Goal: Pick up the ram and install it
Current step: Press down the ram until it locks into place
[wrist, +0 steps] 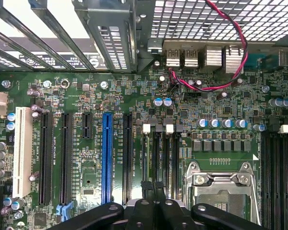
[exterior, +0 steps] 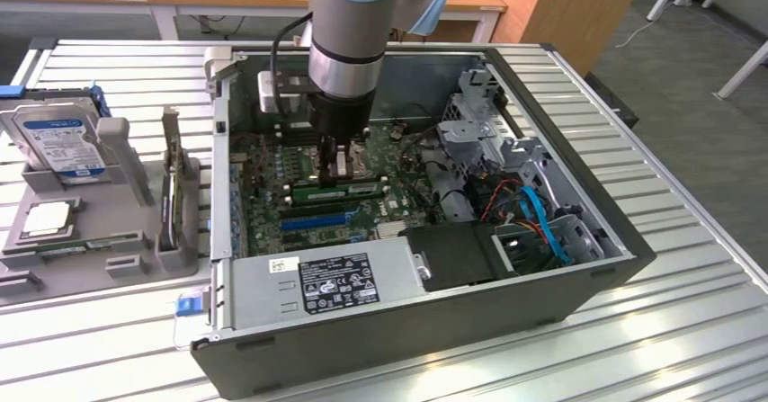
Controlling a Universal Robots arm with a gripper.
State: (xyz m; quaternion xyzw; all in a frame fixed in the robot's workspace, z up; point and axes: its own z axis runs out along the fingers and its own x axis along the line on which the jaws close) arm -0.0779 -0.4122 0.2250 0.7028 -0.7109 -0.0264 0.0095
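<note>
On a slatted metal table (exterior: 684, 330), an open computer case (exterior: 606, 272) lying on its side, motherboard (exterior: 360, 206) facing up

Off to the exterior view's left, a grey parts tray (exterior: 36, 281) with a hard drive (exterior: 60, 141) standing in it, well apart from the work

Down inside the case, the gripper (exterior: 342, 164), pointing straight at the board, just beside the processor socket (exterior: 351, 161)

Fingers drawn fully together, no gap between them, seen from the wrist camera too (wrist: 153, 191)

Directly under the fingertips, the ram (exterior: 342, 188): a narrow green stick, long axis running across the exterior view from left to right, in line with the memory slots (wrist: 156, 158)

Lying at the tips rather than off to a side, so no sideways reach called for; straight below, touching or very nearly so

Cannot tell whether pinched by its top edge or merely pressed on from above; edge-on from the wrist camera and lost against the dark slot

Judged by how low and level it sits: at the slot, seated or close to it, white latches (wrist: 146, 128) at the slot ends looking upright
</note>
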